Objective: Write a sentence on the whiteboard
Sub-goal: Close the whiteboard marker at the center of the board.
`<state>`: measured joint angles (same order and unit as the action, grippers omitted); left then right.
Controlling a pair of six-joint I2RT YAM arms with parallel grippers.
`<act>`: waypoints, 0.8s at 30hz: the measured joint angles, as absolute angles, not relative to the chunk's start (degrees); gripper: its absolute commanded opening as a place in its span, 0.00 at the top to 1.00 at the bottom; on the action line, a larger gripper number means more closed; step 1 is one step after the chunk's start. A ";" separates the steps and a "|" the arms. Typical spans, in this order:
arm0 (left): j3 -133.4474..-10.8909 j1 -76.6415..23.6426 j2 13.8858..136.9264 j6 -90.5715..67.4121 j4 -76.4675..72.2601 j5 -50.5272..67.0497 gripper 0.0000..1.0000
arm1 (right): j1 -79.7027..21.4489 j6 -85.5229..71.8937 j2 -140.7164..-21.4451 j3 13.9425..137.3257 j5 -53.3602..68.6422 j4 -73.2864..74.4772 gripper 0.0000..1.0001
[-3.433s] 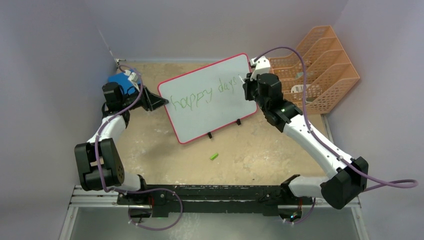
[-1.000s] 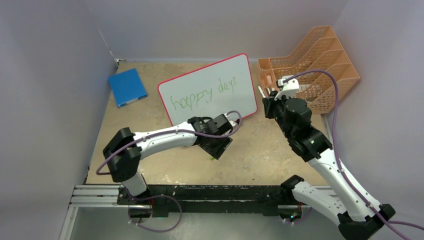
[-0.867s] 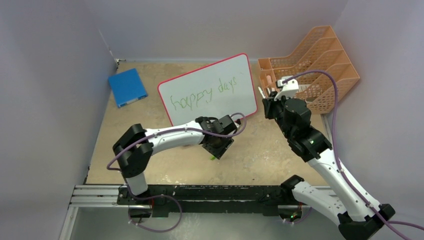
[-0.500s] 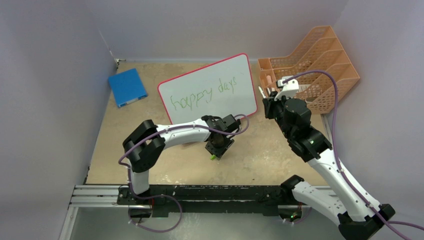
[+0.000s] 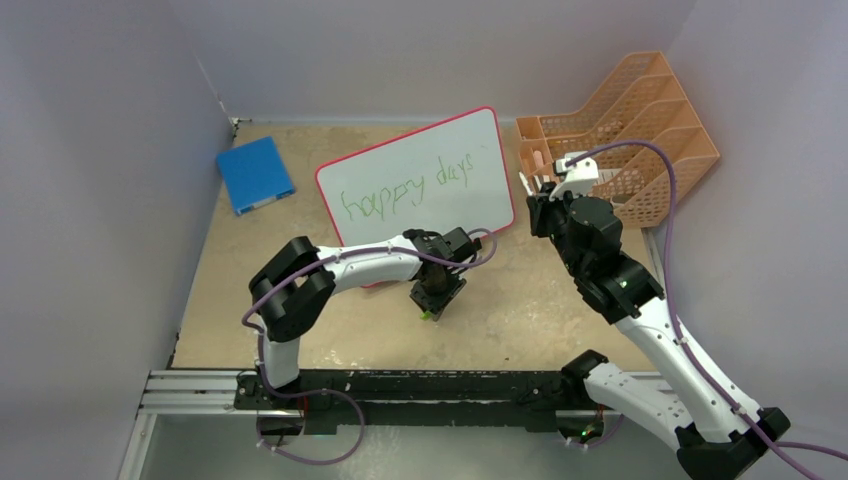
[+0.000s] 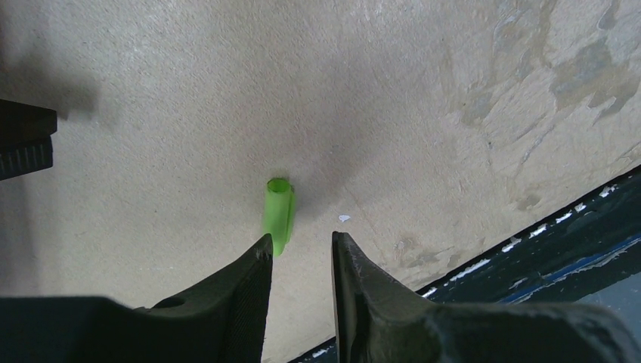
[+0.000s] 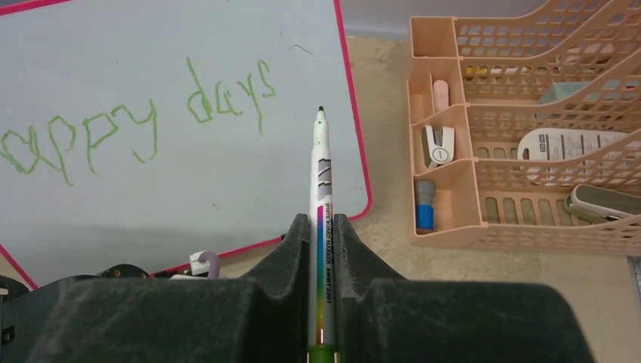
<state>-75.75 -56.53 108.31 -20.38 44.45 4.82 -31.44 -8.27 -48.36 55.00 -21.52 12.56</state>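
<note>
At the bottom of the top view the two arm bases sit on the black rail at the near edge of the desk (image 5: pixel 520 310). Just above, in the lower centre, the left arm (image 5: pixel 350 262) reaches right and bends down over a small green cap (image 5: pixel 427 315). In the left wrist view that cap (image 6: pixel 278 214) lies on bare desk just past the fingertips, nearer the left-hand finger. The left jaws are slightly parted with nothing between them. At right of centre, the right arm (image 5: pixel 640 300) rises from the lower right. The right jaws are clamped on a white marker (image 7: pixel 320 227), its bare dark tip pointing up the frame toward the right rim of the whiteboard (image 5: pixel 400 160). The whiteboard lies tilted in the upper centre, its right corner higher, its lower edge partly covered by the left arm. The sentence (image 5: pixel 410 190) slants across it in green and reads "happy days". The blue pad (image 5: pixel 255 174) lies at upper left, apart from the board. The orange organiser (image 5: pixel 640 130) stands at upper right with small office items in its compartments.
</note>
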 measured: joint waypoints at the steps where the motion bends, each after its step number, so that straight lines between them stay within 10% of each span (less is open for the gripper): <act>1: -75.72 -56.53 108.31 -20.38 44.45 4.91 0.69 | -31.44 -8.27 -48.36 55.00 -21.52 12.56 1.00; 24: -71.85 -56.53 108.33 -20.38 42.65 5.15 0.77 | -31.44 -8.05 -48.36 55.00 -21.52 12.56 1.00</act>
